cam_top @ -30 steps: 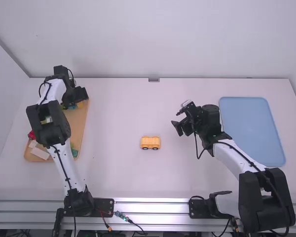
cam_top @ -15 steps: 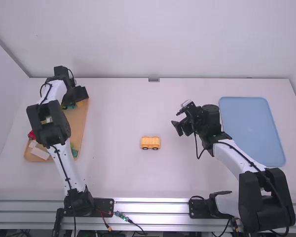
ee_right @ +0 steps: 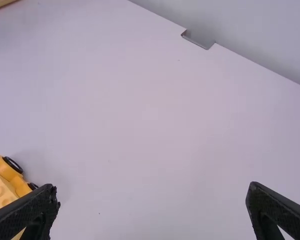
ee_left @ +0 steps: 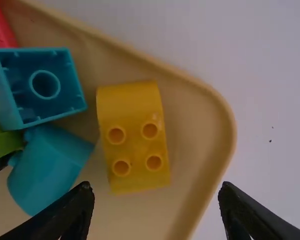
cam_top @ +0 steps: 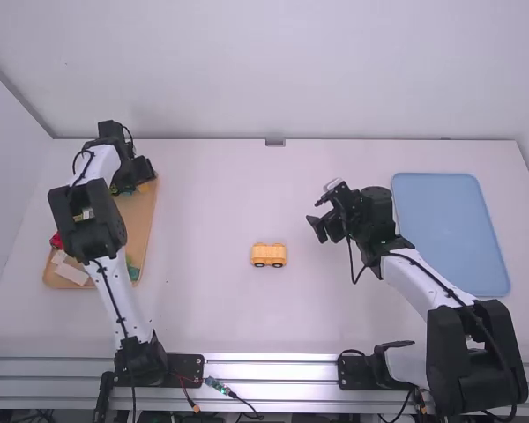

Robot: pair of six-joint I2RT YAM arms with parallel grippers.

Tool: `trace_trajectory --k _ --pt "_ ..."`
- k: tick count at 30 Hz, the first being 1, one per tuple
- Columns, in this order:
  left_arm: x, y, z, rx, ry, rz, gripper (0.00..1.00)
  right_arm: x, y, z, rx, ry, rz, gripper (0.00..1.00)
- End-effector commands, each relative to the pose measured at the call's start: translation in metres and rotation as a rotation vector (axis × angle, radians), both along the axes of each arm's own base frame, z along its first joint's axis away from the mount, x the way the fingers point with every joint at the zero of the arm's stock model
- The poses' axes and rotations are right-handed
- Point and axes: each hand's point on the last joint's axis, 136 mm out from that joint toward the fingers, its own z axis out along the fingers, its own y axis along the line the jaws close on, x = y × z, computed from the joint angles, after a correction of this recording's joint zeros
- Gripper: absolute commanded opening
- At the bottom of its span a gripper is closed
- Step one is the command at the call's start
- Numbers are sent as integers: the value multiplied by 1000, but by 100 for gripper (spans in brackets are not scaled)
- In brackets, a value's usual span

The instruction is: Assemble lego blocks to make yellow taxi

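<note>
At the tray's far end, my left gripper (cam_top: 141, 176) is over a yellow block (cam_top: 143, 187) in the high view. In the left wrist view the four-studded yellow block (ee_left: 137, 140) lies in the tray's corner, and my left gripper (ee_left: 155, 207) is open, holding nothing. A yellow wheeled piece (cam_top: 269, 255) stands mid-table. My right gripper (cam_top: 316, 227) hangs to the right of that piece; in the right wrist view the right gripper (ee_right: 152, 200) is open and empty, with the yellow wheeled piece (ee_right: 5, 182) at the left edge.
The tan tray (cam_top: 139, 220) at the left also holds a teal hollow block (ee_left: 45, 87), a teal rounded block (ee_left: 50, 165), a green piece (ee_left: 4, 142) and a red piece (cam_top: 56, 240). A blue tray (cam_top: 450, 233) lies at the right.
My left gripper has shifted very slightly at the tray's far end. The right arm and the wheeled piece have stayed still.
</note>
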Motion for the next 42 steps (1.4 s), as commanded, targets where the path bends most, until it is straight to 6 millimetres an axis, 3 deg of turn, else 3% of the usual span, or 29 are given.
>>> trace_trajectory --k 1,3,12,19,33,42 --pt "-2 0 -2 11 12 11 67 6 2 20 14 -46 1 99" --pt "-3 4 -2 35 18 26 62 6 2 20 15 -45 0 99" --pt "-1 3 -16 34 -6 23 64 6 2 20 16 -45 0 99" --pt "-2 3 -19 37 -9 21 59 6 2 20 16 -44 0 99" --pt "3 4 -30 46 -51 24 57 3 2 16 9 -24 1 99" --pt "5 5 -30 48 -57 24 48 3 2 15 9 -24 1 99"
